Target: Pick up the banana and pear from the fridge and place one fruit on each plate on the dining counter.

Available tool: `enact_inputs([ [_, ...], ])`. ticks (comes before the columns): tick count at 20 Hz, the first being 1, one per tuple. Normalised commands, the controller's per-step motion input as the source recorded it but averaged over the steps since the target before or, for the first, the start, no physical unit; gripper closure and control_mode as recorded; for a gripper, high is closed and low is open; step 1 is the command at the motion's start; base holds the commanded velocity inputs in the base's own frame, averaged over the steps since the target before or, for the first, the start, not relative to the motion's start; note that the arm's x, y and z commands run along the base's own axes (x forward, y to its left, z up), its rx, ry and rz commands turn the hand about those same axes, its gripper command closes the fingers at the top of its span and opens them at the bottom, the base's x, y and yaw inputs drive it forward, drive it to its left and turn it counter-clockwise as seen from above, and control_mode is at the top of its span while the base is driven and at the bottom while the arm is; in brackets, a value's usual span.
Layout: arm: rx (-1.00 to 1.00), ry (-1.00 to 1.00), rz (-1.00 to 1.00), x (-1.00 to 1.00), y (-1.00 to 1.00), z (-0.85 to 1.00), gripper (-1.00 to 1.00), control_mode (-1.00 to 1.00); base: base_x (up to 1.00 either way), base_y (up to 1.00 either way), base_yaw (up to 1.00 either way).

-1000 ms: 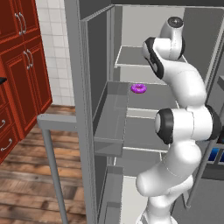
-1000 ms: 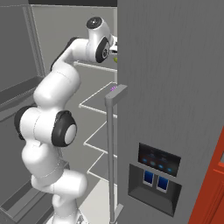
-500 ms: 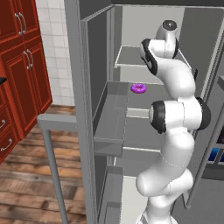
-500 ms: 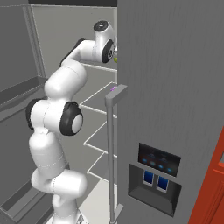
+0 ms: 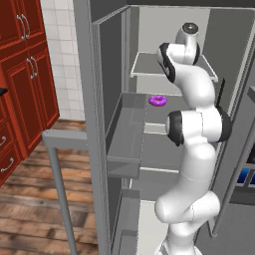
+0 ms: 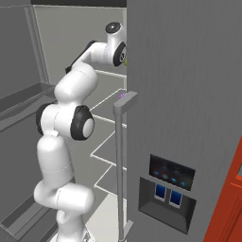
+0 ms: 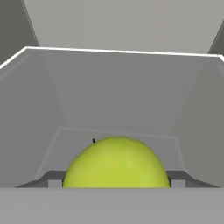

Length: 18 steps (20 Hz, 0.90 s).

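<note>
The pear, round and yellow-green, rests on a pale shelf deep in the fridge. It sits right between the tips of my gripper. Both fingertips press against its sides, so the gripper is shut on it. From the right base view a sliver of the pear shows beside the hand, at the edge of the fridge door. My arm reaches up to the top shelf. The banana, the plates and the dining counter are out of view.
A purple ring doughnut lies on the shelf below the hand. Door bins jut out on the left of the open fridge. Red cabinets stand at far left. The shelf's side walls enclose the hand closely.
The hand has pushed further in along the top shelf and turned toward the pear. The jaws have come in from wide open onto the pear's sides.
</note>
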Motion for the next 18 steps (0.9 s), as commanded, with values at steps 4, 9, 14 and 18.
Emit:
enact_inputs([
  [4, 0.0, 0.0, 0.0, 0.05, 0.0, -0.16, 1.0, -1.0, 0.0, 0.0, 0.0],
  [9, -0.02, -0.11, 0.0, -0.64, 0.0, 0.0, 1.0, -1.0, 0.0, 0.0, 0.0],
  [14, 0.0, -0.25, 0.0, -1.0, 0.03, 0.0, 1.0, -1.0, 0.0, 0.0, 0.0],
  [18, -0.05, -0.23, 0.04, -1.0, 0.29, -0.17, 1.0, -1.0, 0.0, 0.0, 0.0],
])
